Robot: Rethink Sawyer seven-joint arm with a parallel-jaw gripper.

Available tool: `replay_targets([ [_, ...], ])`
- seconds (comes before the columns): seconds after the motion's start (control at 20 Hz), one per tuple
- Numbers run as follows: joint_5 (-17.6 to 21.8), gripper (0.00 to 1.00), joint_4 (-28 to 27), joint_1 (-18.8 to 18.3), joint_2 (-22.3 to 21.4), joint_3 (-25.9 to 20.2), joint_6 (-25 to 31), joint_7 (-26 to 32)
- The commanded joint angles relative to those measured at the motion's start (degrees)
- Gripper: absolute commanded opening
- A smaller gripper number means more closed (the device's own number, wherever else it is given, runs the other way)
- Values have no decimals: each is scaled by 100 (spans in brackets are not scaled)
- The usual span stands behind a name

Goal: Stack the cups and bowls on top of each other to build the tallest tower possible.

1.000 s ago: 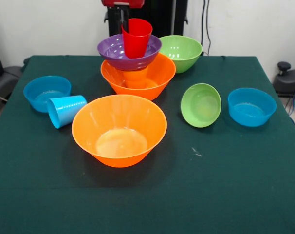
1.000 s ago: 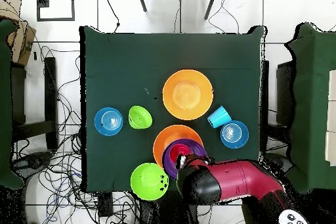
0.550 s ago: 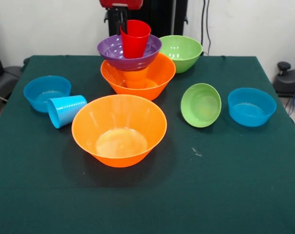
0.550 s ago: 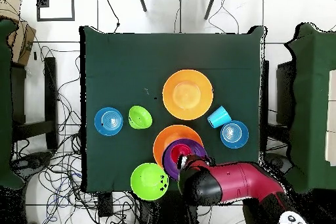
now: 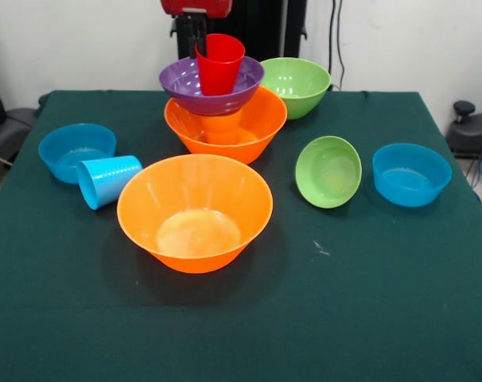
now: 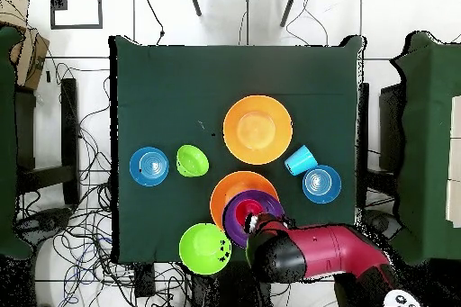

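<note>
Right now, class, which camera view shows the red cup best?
The front view: the red cup shows full height, standing in the purple bowl atop the stack. In the overhead view a good part of its red rim and inside shows, the rest hidden by the gripper.

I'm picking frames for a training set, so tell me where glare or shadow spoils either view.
Front view: soft glare on the floor of the near orange bowl, which casts a dim shadow on the green cloth; every bowl's outline stays readable. Overhead view: even light, but the arm covers part of the purple bowl and of the tower's top.
</note>
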State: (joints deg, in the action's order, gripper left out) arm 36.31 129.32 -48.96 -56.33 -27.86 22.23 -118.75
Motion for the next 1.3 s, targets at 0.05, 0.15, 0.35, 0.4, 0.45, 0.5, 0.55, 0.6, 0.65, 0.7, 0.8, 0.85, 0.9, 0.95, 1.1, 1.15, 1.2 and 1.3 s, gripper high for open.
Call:
replay_targets([
  [0.05,484,0,10,125,216,111,-379,-21],
  [0.15,477,0,5,109,231,104,-384,-9],
  [0.35,511,0,9,128,250,143,-428,-29],
  [0.4,507,0,12,127,252,147,-434,-30],
  [0.45,485,0,7,124,246,127,-408,-7],
  [0.5,466,0,15,115,244,117,-401,3],
  [0.55,458,0,11,128,237,122,-389,-1],
  [0.6,454,0,20,157,197,140,-371,-16],
  [0.65,459,0,35,161,183,146,-386,-21],
  [0.7,465,0,50,165,169,153,-400,-25],
  [0.8,474,0,34,144,243,158,-439,-20],
  [0.85,520,0,14,180,270,207,-468,-49],
  [0.9,533,0,1,185,290,221,-475,-48],
  [0.95,537,0,-8,189,293,227,-480,-40],
  [1.1,528,0,-61,212,324,242,-466,-23],
  [1.15,532,0,-35,216,309,257,-491,-35],
  [1.2,512,0,-16,203,311,257,-509,-41],
  [1.3,524,0,-7,218,303,275,-525,-44],
])
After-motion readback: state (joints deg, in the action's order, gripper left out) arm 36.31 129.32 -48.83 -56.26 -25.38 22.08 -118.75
